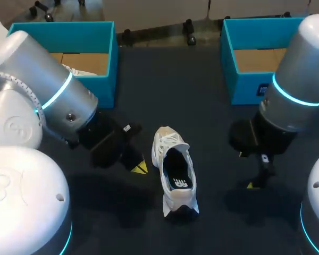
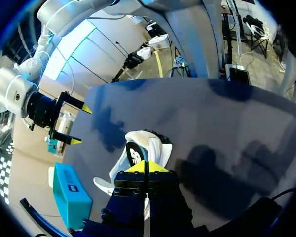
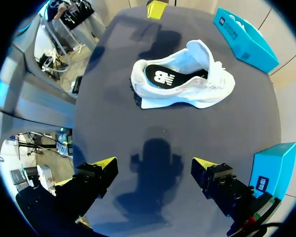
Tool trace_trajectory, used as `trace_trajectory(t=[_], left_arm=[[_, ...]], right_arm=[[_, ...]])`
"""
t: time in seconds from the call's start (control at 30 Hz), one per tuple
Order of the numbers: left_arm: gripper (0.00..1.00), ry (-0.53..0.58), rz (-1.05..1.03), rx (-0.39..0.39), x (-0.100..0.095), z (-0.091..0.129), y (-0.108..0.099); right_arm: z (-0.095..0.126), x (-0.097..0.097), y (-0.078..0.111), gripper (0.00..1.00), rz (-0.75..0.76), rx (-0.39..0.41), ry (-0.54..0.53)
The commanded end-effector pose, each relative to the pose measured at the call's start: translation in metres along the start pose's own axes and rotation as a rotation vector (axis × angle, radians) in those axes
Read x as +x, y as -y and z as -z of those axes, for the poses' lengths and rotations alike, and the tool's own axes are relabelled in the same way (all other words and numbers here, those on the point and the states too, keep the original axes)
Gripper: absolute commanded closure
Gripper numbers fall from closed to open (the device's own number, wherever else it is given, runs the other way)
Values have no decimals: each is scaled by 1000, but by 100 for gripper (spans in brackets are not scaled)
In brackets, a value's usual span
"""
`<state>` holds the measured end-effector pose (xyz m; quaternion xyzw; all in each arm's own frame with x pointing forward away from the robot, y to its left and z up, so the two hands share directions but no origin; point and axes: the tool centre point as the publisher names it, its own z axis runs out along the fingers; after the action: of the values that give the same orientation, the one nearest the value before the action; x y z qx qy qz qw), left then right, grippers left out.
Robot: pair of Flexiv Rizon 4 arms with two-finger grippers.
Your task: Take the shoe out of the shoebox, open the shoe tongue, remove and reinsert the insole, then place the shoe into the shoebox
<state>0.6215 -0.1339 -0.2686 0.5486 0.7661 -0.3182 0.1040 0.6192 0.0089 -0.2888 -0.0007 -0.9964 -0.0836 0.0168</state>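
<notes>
A white shoe [image 1: 175, 170] lies on the dark table between my arms, its tongue pulled up and a black insole [image 1: 179, 169] showing inside. My left gripper [image 1: 140, 168] is well above the table, to the left of the shoe, shut with nothing in it. In the left wrist view its yellow tips [image 2: 146, 167] are pressed together just short of the shoe [image 2: 150, 145]. My right gripper [image 1: 246, 170] stands open to the right of the shoe. In the right wrist view its gripper [image 3: 154, 165] is wide apart over bare table, with the shoe [image 3: 187, 81] ahead.
A teal shoebox [image 1: 109, 58] stands at the back left with something white in it. A second teal shoebox [image 1: 231, 58] is at the back right, near my right arm. Dark table surface surrounds the shoe.
</notes>
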Motion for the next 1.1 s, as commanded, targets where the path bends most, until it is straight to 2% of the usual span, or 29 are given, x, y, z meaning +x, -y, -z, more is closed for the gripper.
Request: trace_trajectory(t=[0.03,0.1,0.13,0.27,0.4,0.6,0.63,0.67,1.07,1.1], left_arm=[[100,-46,-17,-13,-3,-3,0],[100,-92,-52,29,-8,-8,-2],[100,-111,-69,9,-11,-12,-3],[100,-230,-165,13,-22,-23,-2],[100,-296,-190,0,-34,-30,-4],[100,-422,-292,37,-44,-42,-7],[100,-467,-331,21,-46,-44,-7],[100,-481,-373,-22,-48,-45,-8],[100,-481,-373,-22,-48,-45,-8],[100,-505,-375,6,-50,-47,-9]], right_arm=[[1,6,7,0,1,-23,10],[1,6,7,0,1,-23,10],[5,4,11,0,7,-22,5],[19,0,30,0,10,-6,-16],[30,-2,47,0,10,-9,-22],[35,-3,57,0,1,-23,-20],[35,-3,57,0,1,-23,-20],[35,-3,57,0,1,-23,-20],[35,-3,57,0,1,-23,-20],[35,-3,57,0,1,-23,-20]])
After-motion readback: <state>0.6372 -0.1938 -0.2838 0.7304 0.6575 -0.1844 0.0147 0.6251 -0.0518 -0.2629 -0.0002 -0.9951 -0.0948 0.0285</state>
